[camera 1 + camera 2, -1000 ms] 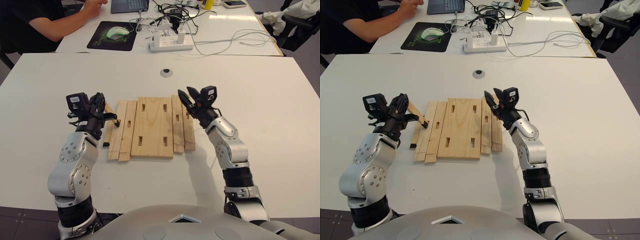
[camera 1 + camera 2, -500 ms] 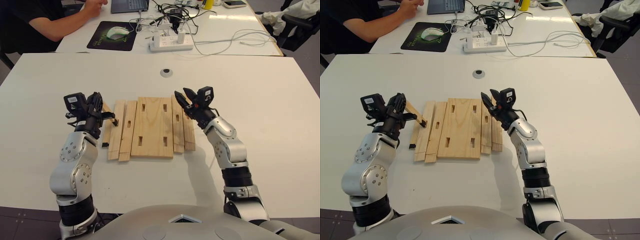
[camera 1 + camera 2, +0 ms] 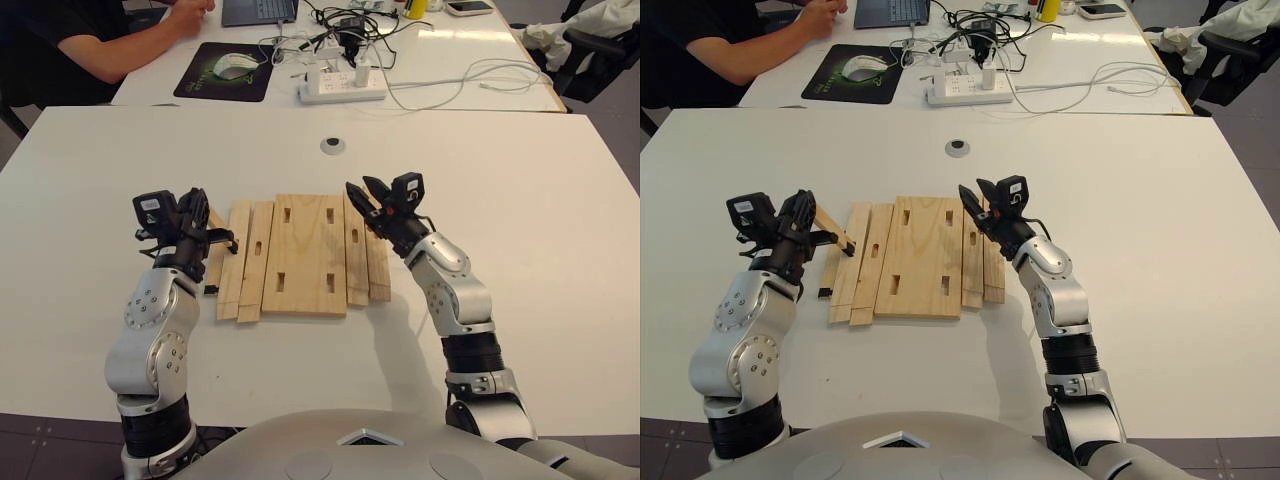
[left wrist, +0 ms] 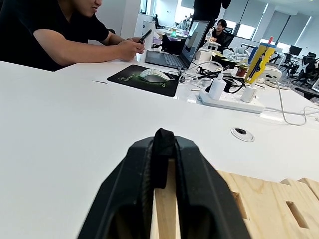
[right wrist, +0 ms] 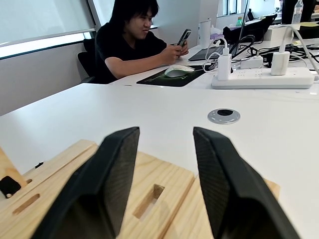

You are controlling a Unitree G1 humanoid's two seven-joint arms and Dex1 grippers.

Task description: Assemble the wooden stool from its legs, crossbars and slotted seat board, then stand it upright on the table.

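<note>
Hovering with right end effector (image 3: 361,188) partly open, empty, over legs (image 3: 366,262) lying 12-to-6 at seat board's (image 3: 305,255) 3 o'clock, gripping a crossbar (image 3: 218,221) in left end effector (image 3: 200,225).

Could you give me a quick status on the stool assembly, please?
Left gripper shut on a wooden stick. Right gripper open, above the right slats. Seat board flat, unassembled. Nothing blocking.

Right tool (image 3: 973,190), seemingly above seat board (image 3: 915,255)
</note>
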